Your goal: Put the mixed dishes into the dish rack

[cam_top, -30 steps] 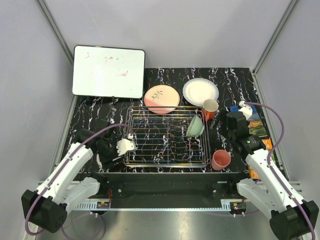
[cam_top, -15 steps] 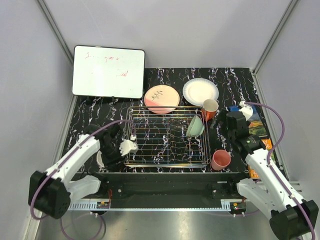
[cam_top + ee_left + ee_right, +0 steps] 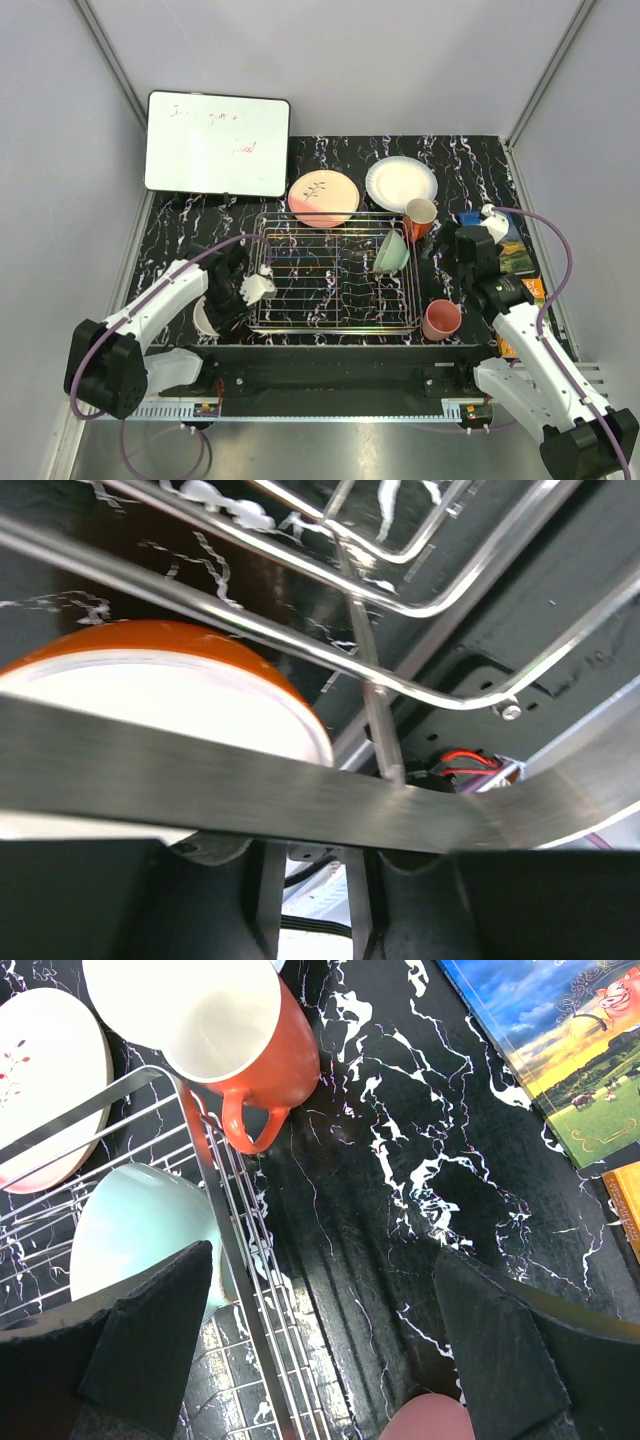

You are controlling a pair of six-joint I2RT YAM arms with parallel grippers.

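Beside the left end of the silver wire dish rack [image 3: 330, 326] lies the white-inside orange bowl [image 3: 150, 690], with the left gripper [image 3: 255, 288] close by at the rim. Its fingers are nearly closed; whether they are still moving I cannot tell. The right gripper [image 3: 322, 1260], fingers wide and empty, hovers near the pale green bowl [image 3: 140, 1240] inside the rack.

The silver wire dish rack [image 3: 320, 270] stands in the middle of the table. A pale green bowl [image 3: 391, 252] leans on its edge inside the rack, at the far right. An orange mug [image 3: 420, 217] with a white inside stands upright just outside the far right corner. A pink cup [image 3: 441, 319] stands by the near right corner. A pink and cream plate [image 3: 323, 197] with a leaf sprig and a white plate [image 3: 401, 183] lie flat just beyond the far edge. An orange bowl [image 3: 150, 680], white inside, sits outside the near left corner, partly hidden.
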